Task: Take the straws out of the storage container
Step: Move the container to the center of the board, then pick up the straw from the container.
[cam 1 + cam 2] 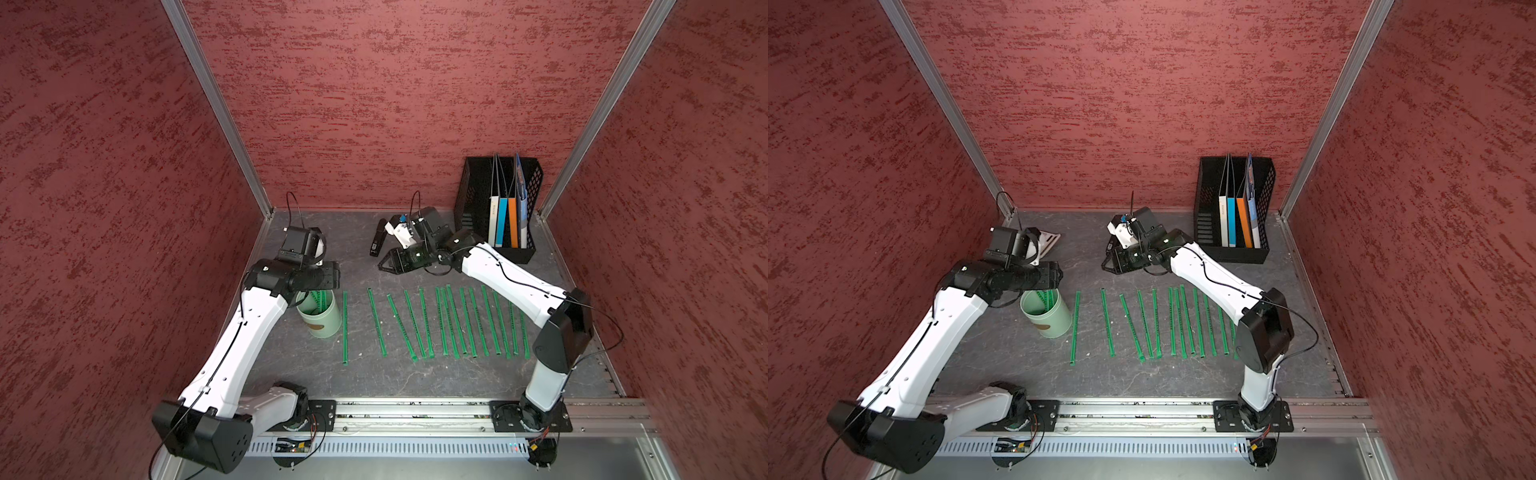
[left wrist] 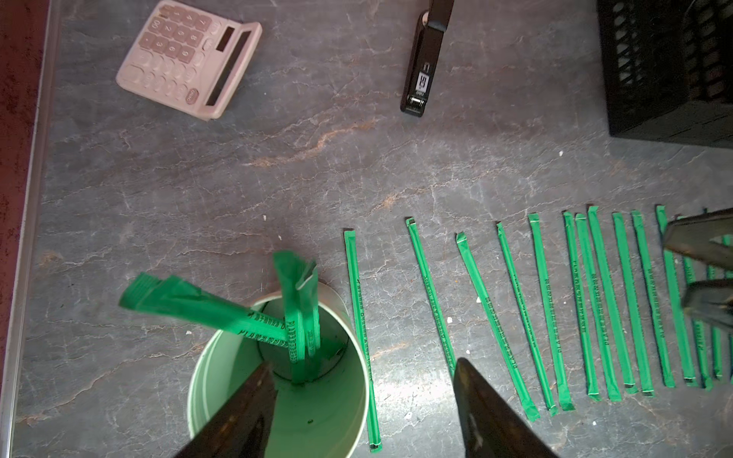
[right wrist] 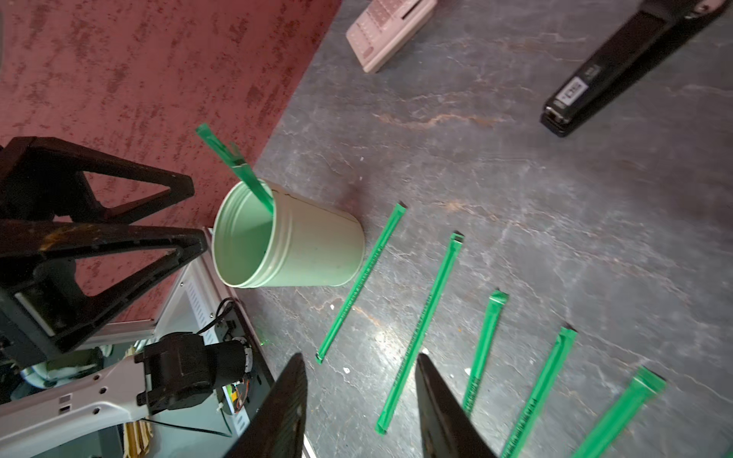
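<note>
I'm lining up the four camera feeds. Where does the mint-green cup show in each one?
In a top view: mint-green cup left of centre, partly covered by the left arm.
In a top view: cup likewise, under that arm.
Left wrist view: cup seen from above, partly behind one jaw.
Right wrist view: cup with its mouth facing the camera.
Shared landmark: the straw lying closest beside the cup.

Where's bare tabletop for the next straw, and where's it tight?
Bare: the gap between the straw beside the mint-green cup and the next straw; the strip between the straw row and the front rail; the band between that row and the stapler and calculator. Crowded: the row's right end under the right arm, straws nearly touching.
</note>
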